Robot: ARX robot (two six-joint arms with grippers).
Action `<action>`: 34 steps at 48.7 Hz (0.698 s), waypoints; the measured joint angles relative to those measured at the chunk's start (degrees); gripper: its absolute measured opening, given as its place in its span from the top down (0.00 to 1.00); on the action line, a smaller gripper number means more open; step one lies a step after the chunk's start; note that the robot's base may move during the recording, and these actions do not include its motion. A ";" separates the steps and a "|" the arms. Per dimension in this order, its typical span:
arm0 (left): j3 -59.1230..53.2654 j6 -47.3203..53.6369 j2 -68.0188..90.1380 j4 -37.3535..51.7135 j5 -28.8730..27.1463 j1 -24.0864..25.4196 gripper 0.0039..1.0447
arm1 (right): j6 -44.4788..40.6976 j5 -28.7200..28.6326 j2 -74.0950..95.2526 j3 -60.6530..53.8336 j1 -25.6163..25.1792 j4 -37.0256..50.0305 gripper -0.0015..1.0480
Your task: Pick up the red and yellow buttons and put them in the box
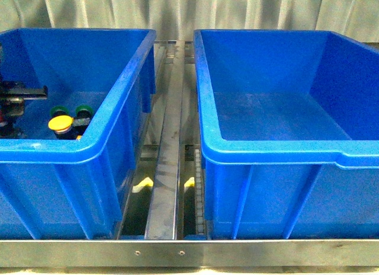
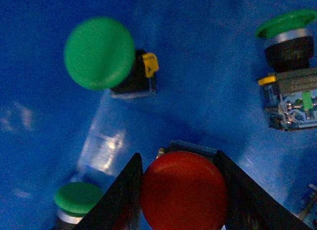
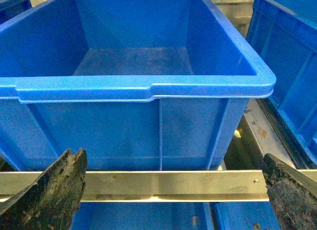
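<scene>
Metal frame: carries both bins. The front view shows its front rail and the channels running between the bins. The right wrist view shows only one bright rail crossing in front of the box.
Box: the right-hand blue bin. The front view looks down over its rim to the floor. The right wrist view adds its near rim and ribbed outer wall.
Left bin: a matching blue bin, apart from the box across the channels. It holds all the buttons that can be seen.
Left arm: dark hardware reaching down inside the left bin at the edge of the front view. Its tip cannot be made out there.
Right claw: open, with its two dark fingers spread wide, facing the box's outer wall. It does not appear in the front view.
Left claw: closed on the red button, one finger against each side of the cap. Only the left wrist view shows this.
Red button: inside the left bin, between the left claw's fingers. It is not clearly visible from the front.
Yellow button: on the left bin's floor near the front wall, just beside green caps. It appears in the front view only.
Green buttons: three lie around the left claw on the blue floor, none touching it. The front view shows two green caps.
</scene>
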 joint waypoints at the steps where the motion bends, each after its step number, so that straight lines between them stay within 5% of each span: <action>1: -0.85 1.11 -1.14 0.85 -0.85 0.09 0.68 | 0.00 0.00 0.00 0.00 0.00 0.00 0.03; 8: -3.52 4.17 -8.04 2.93 5.49 2.32 0.68 | 0.02 0.02 0.00 0.00 0.00 0.00 0.03; 15: -6.88 -0.15 -15.74 10.95 22.14 5.70 0.68 | 0.00 0.00 0.00 0.00 0.00 0.00 0.03; 22: -15.89 -4.04 -21.05 25.70 38.60 8.13 0.68 | 0.00 0.00 0.00 0.00 0.00 0.00 0.03; 34: -31.58 -17.31 -18.38 50.51 57.37 7.26 0.68 | 0.00 0.00 0.00 0.00 0.00 0.00 0.03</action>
